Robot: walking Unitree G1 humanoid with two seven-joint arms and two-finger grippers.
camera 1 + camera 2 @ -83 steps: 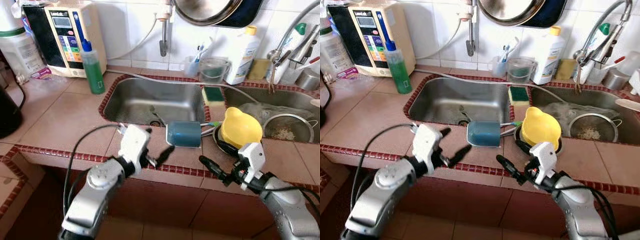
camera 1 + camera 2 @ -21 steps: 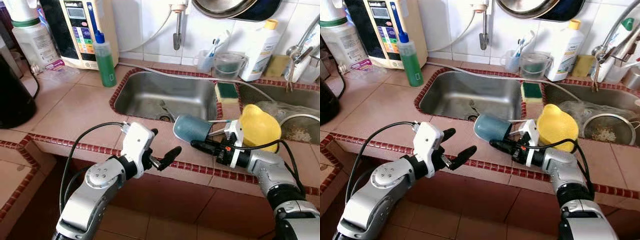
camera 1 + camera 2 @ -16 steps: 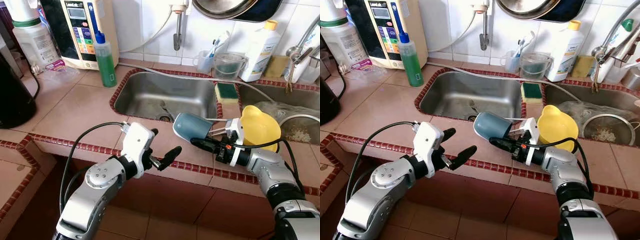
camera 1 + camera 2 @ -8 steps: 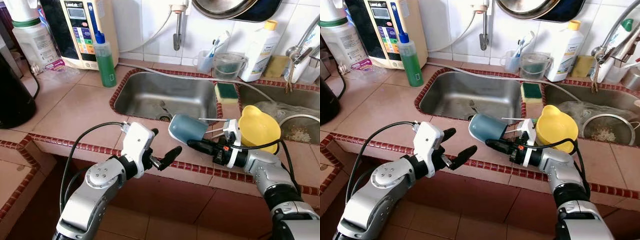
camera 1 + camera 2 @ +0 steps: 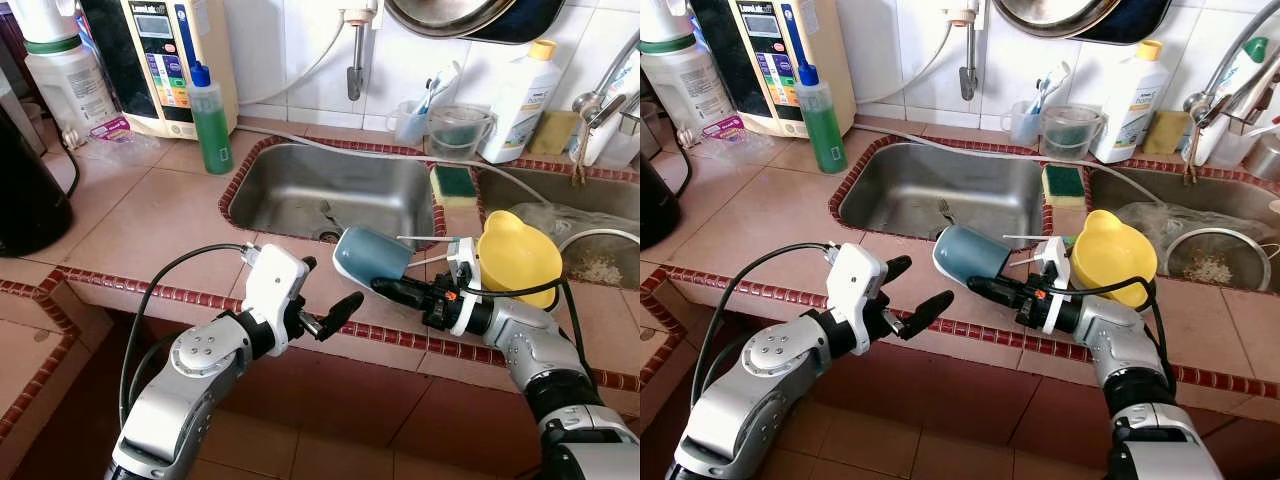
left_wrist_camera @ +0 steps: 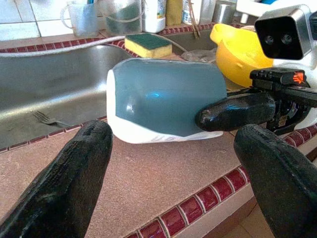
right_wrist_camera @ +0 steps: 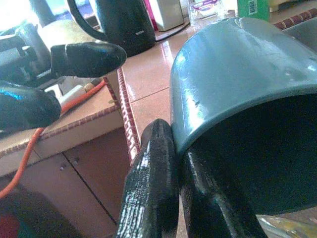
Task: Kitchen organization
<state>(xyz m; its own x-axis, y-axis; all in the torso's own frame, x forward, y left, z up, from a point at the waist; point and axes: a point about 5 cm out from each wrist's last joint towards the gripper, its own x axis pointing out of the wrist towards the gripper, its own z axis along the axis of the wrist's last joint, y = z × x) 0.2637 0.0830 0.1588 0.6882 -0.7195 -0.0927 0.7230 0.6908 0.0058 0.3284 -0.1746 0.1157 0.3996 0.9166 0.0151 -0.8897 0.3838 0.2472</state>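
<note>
1. Right hand (image 5: 392, 290): fingers (image 7: 153, 188) pinched together on the rim wall of the blue cup (image 5: 372, 256), one finger inside the mouth and one outside.
2. Blue cup: on its side, closed end pointing away from the right hand toward the sink basin (image 5: 300, 195). Whether its lower edge touches the tiled desk (image 5: 150, 225) or is slightly raised cannot be told.
3. Left hand (image 5: 330, 300): fingers (image 6: 69, 183) spread wide apart, holding nothing, at the desk's front edge. The cup lies just beyond its fingertips.
4. Just behind the right wrist: a yellow bowl (image 5: 518, 255).
5. Beyond the cup: a fork (image 6: 47, 119) in the basin; a sponge (image 5: 453, 185) on the divider.
6. Far from both hands, at the wall: a green bottle (image 5: 210, 120), a white bottle (image 5: 520, 90) and a panelled appliance (image 5: 155, 60). Their labels are too small to read.
</note>
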